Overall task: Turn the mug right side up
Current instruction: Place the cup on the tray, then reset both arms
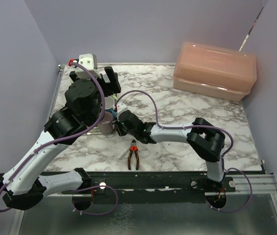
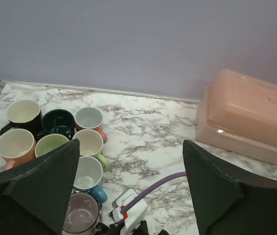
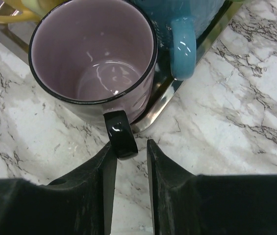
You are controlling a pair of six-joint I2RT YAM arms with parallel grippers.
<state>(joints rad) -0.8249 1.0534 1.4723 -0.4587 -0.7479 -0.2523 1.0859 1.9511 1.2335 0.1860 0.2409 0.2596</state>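
Right gripper (image 3: 130,146) fills the foreground of its wrist view, jaws set narrow on either side of the black handle (image 3: 120,132) of the mug (image 3: 94,63). A slit shows between the handle and one finger, so the jaws are not clamped. The mug stands mouth up with its lilac inside showing, at the corner of a metal tray (image 3: 177,88), seemingly on its rim, beside a blue mug (image 3: 182,44). Left gripper (image 2: 131,147) hangs above, spread wide and holding nothing.

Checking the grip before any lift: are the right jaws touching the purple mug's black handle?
Cannot tell. Right wrist view: the handle sits between the right gripper's jaws, overlapping one, with a gap beside the other.
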